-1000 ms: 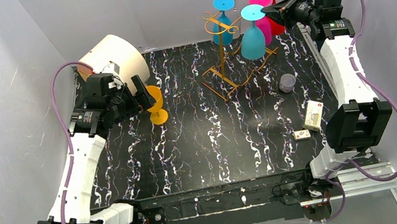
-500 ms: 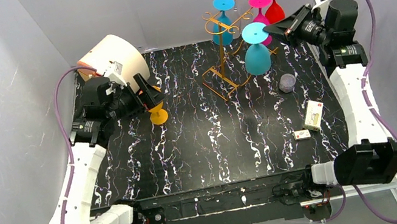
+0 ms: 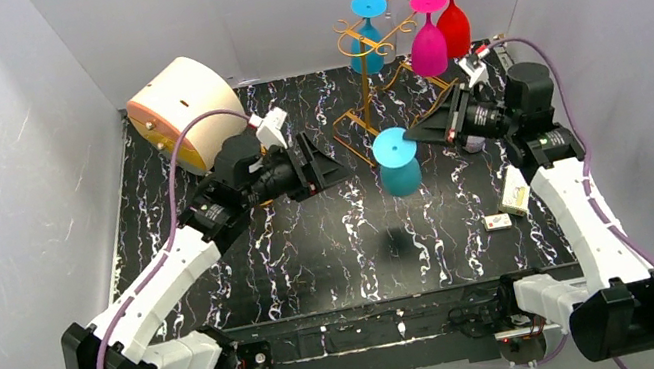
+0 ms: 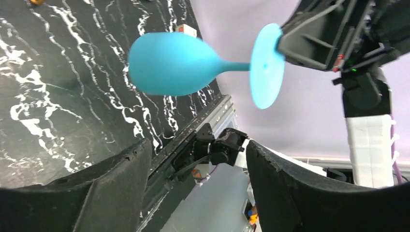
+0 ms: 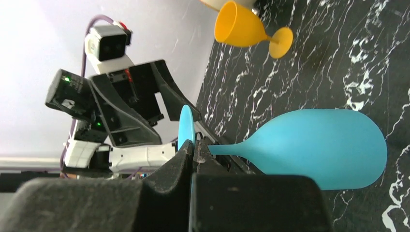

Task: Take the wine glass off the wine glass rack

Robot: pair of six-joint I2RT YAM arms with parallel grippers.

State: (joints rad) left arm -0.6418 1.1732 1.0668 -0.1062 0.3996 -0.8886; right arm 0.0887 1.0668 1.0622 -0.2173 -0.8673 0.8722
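The blue wine glass (image 3: 399, 172) hung bowl-down above the desk (image 3: 314, 248), apart from the wine glass rack (image 3: 365, 76). The right claw (image 3: 409, 136) was clamped on its foot rim. The left claw (image 3: 337, 168) stood near, jaws apart, gripping nothing.

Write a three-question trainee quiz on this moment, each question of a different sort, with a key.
1. True or false: the turquoise wine glass hangs on the wine glass rack.
2. The right hand grips the glass by its: A) bowl, B) foot, C) rim.
3. Fill in: the left hand has its jaws ____, with nothing between them.
Key: 1 false; 2 B; 3 open.
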